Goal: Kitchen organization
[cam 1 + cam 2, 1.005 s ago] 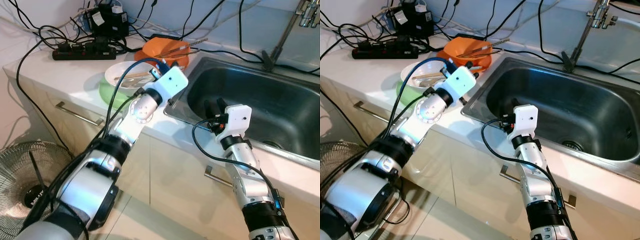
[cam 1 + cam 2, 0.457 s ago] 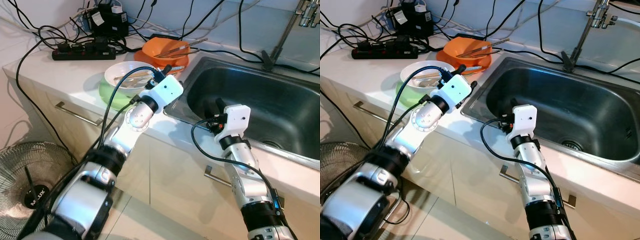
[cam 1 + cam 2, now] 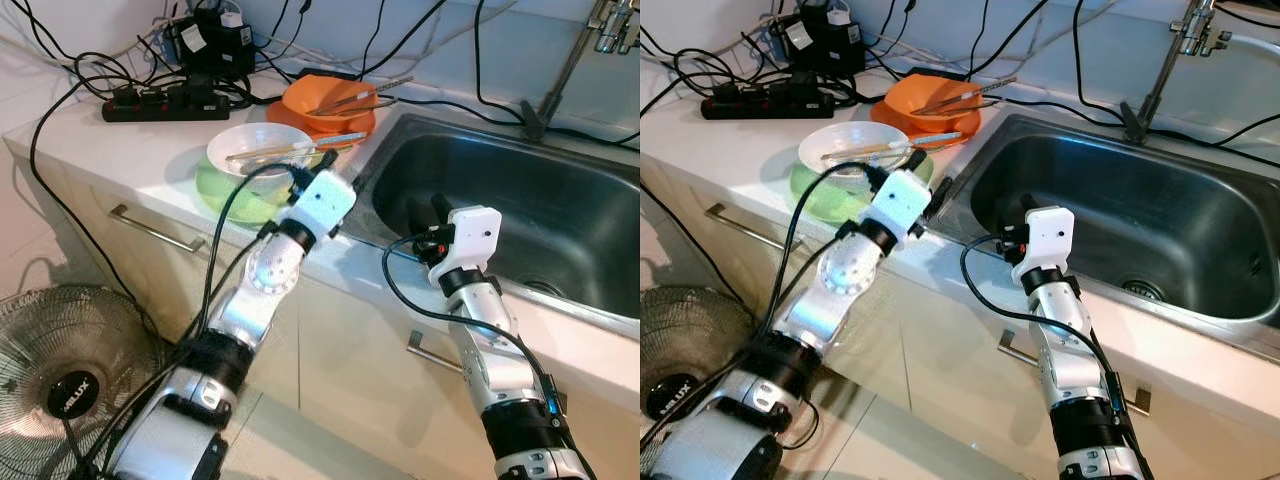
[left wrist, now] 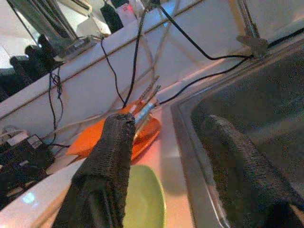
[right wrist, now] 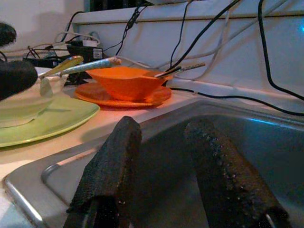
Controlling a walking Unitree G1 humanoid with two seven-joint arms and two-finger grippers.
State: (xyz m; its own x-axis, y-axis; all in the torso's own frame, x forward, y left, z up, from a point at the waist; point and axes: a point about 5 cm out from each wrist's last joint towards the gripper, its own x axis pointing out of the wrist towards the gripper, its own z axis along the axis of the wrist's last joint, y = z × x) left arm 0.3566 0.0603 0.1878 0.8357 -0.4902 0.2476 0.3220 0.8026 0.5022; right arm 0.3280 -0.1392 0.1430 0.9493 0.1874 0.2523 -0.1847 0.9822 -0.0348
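Dishes sit stacked on the white counter (image 3: 120, 140) to the left of the stainless sink (image 3: 520, 215), which I use as my landmark. My left gripper (image 3: 327, 166) hovers just beside the sink's left rim, above the counter edge, its two black fingers (image 4: 107, 166) spread apart with nothing between them. My right gripper (image 3: 428, 212) reaches over the sink's front rim into the basin, fingers (image 5: 110, 164) likewise parted and holding nothing.

Nearest the left gripper, on the counter just left of the sink, lies a green plate (image 3: 225, 190) with a white bowl (image 3: 262, 148) resting on it; chopsticks (image 3: 290, 150) lie across the bowl's rim. Behind that, still left of the sink and near its back corner, an orange bowl (image 3: 330, 100) stands on an orange plate (image 5: 118, 97), with more utensils (image 3: 365, 95) leaning out of it toward the sink.

Farther left along the counter's back, a black power strip (image 3: 165, 100) lies among tangled black cables (image 3: 60, 60). A faucet (image 3: 575, 60) rises behind the sink's back rim. Below the counter, left of the sink, a cabinet drawer handle (image 3: 160, 228) shows, and a floor fan (image 3: 60, 370) stands on the floor.
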